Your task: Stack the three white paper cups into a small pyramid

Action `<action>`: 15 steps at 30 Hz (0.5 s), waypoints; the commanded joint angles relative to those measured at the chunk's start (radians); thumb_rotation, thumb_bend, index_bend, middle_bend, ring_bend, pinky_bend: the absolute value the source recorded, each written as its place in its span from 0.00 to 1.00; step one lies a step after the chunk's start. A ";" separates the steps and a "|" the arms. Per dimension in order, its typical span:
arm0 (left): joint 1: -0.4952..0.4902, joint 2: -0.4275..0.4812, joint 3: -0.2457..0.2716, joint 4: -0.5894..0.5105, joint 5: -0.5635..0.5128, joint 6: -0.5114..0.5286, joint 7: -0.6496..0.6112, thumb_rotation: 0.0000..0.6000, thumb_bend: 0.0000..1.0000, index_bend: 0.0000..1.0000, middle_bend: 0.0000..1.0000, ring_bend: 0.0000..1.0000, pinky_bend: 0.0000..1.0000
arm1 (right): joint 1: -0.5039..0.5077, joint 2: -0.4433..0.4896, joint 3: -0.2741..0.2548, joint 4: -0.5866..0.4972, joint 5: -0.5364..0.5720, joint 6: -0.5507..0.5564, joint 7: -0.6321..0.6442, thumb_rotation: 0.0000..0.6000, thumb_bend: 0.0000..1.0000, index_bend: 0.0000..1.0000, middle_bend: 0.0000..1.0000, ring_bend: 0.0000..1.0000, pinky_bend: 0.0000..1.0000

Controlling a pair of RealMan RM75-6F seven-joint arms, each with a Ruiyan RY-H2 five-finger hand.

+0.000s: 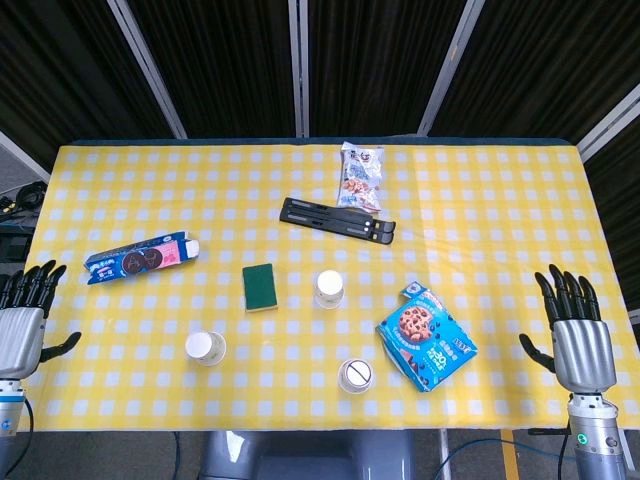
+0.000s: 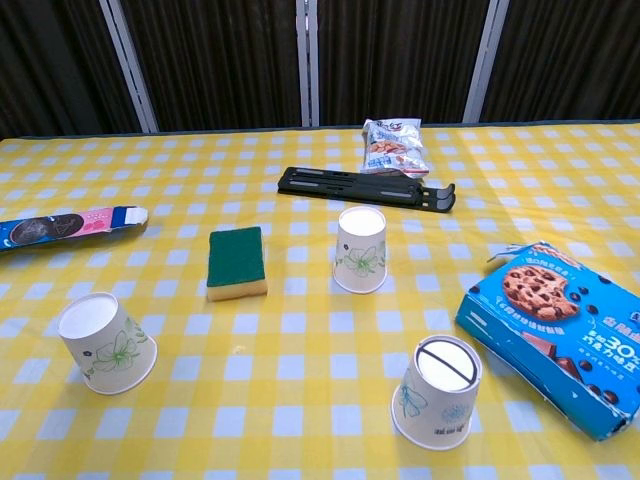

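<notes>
Nearest the chest camera stands a white paper cup with a dark line across its base (image 2: 437,390), upside down on the yellow-and-white checked tablecloth (image 2: 300,350). A second upturned cup with a green flower print (image 2: 106,343) sits well apart to its left, and a third upturned cup (image 2: 361,250) stands further back, between the two and slightly right of centre. All three rest singly on the cloth, none touching another.

Fingers of the left hand (image 1: 22,320) are straight and spread apart, gripping nothing; the hand hangs at the left edge of the table, clear of every cup. Fingers of the right hand (image 1: 575,335) are likewise extended and apart, empty, by the right edge near the front corner. Neither hand shows in the chest view.

Just left of the middle cup lies a green sponge with a yellow underside (image 2: 237,262). A blue chocolate-chip cookie box (image 2: 560,335), one flap open, lies to the right of the front cup, near it but not touching. Behind the middle cup a black folding stand (image 2: 365,189) lies flat, and a white snack packet (image 2: 394,146) rests just beyond it, its lower edge meeting the stand. A long blue-and-pink biscuit box (image 2: 70,226), its end open, lies at the left side.
</notes>
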 commanded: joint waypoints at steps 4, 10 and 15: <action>-0.002 0.000 0.001 0.000 0.001 -0.002 0.001 1.00 0.18 0.00 0.00 0.00 0.00 | 0.000 -0.001 -0.002 0.005 -0.012 0.005 0.014 1.00 0.10 0.00 0.00 0.00 0.00; -0.002 0.002 0.005 -0.002 0.005 -0.004 0.001 1.00 0.19 0.00 0.00 0.00 0.00 | 0.001 0.003 -0.009 0.005 -0.021 0.002 0.022 1.00 0.10 0.00 0.00 0.00 0.00; -0.005 0.003 0.009 -0.003 0.011 -0.009 0.003 1.00 0.19 0.00 0.00 0.00 0.00 | 0.006 0.002 -0.013 0.009 -0.029 -0.005 0.022 1.00 0.10 0.00 0.00 0.00 0.00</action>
